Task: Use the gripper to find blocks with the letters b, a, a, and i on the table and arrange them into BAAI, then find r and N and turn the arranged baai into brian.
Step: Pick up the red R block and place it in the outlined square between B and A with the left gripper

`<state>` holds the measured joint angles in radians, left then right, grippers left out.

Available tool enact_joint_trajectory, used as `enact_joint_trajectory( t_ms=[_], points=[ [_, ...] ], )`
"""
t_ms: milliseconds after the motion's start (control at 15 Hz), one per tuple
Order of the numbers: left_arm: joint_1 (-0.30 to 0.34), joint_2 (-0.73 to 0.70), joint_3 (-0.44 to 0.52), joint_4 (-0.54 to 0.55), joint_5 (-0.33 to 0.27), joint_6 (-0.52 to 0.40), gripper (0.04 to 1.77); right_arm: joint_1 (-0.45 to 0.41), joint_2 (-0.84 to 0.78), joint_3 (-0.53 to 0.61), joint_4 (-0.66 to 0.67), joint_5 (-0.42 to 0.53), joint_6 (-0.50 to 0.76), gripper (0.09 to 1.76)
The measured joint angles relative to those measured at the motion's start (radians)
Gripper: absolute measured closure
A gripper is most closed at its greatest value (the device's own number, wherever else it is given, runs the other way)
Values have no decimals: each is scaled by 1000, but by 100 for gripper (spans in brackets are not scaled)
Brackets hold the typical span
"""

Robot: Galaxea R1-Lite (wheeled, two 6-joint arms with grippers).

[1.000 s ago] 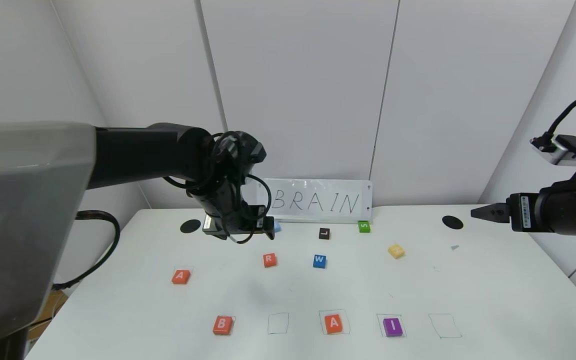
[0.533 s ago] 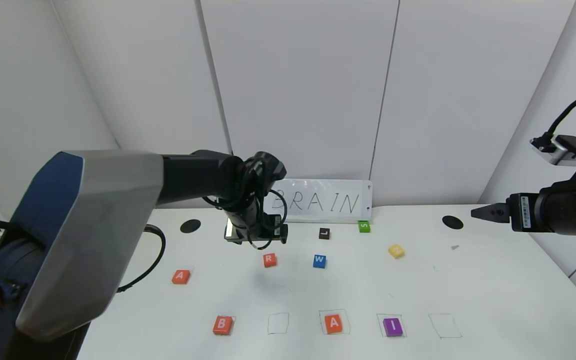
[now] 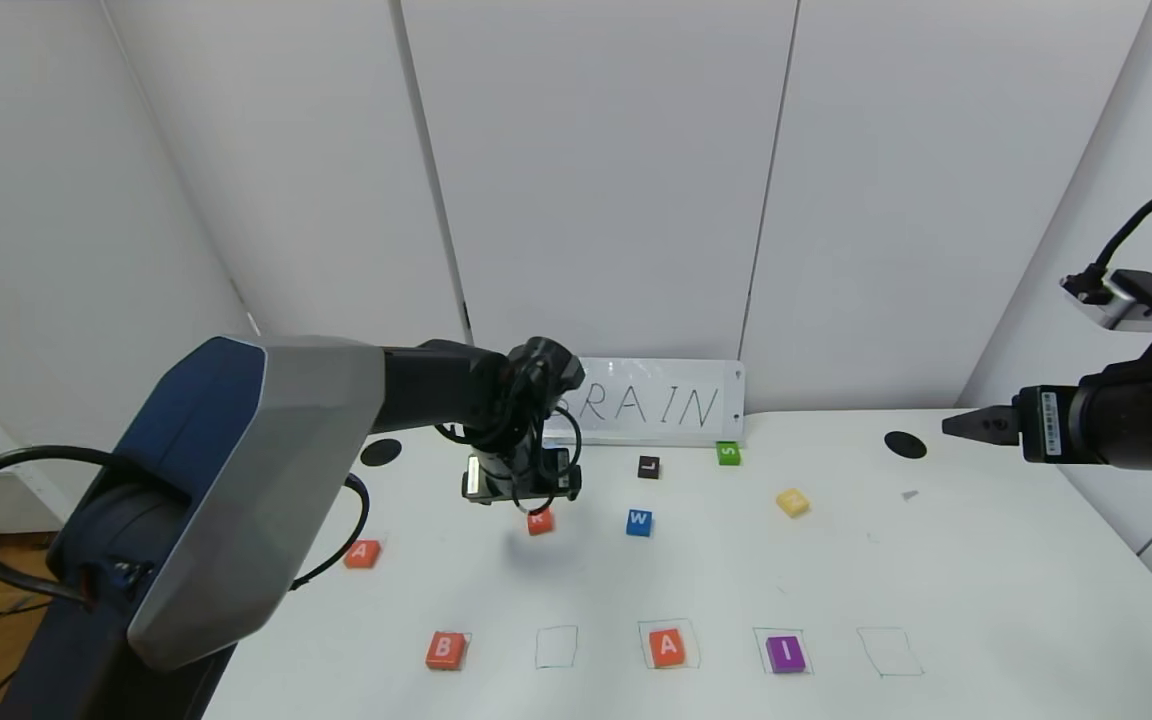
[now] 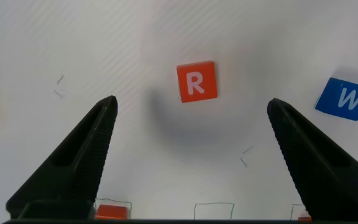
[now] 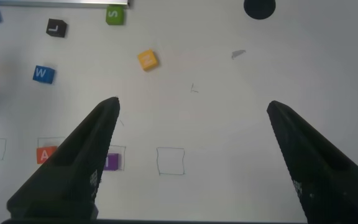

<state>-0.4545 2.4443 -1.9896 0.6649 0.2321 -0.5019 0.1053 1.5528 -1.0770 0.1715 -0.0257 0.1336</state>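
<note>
My left gripper [image 3: 524, 492] is open and hovers just above the orange-red R block [image 3: 539, 522], which lies on the white table [image 3: 986, 600]. In the left wrist view the R block [image 4: 196, 81] lies just beyond the gap of the gripper [image 4: 191, 111], touching neither finger. The front row holds B [image 3: 445, 650], an empty outline [image 3: 556, 647], A [image 3: 667, 648] and purple I [image 3: 785, 653]. The other A [image 3: 362, 553] lies at the left. The yellow N block [image 3: 792, 502] lies at the right. My right gripper [image 3: 966, 425] is open, parked high at the right.
A blue W block [image 3: 639, 522] lies right of R. A black L [image 3: 648, 467] and a green S [image 3: 728, 453] sit before the BRAIN sign [image 3: 656, 403]. An empty outline [image 3: 889, 651] is at the row's right end. Black holes [image 3: 381, 452] [image 3: 904, 445] are near the back.
My left arm has swung right and down from the back of the table to just above the R block. The blocks and the right arm have not moved.
</note>
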Motion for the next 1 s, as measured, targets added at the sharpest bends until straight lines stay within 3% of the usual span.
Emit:
enact_joint_trajectory(
  t_ms=[1000],
  points=[
    [8,92,0,-84,21,-2,9,2,0,1,0,-1,-1,14]
  ],
)
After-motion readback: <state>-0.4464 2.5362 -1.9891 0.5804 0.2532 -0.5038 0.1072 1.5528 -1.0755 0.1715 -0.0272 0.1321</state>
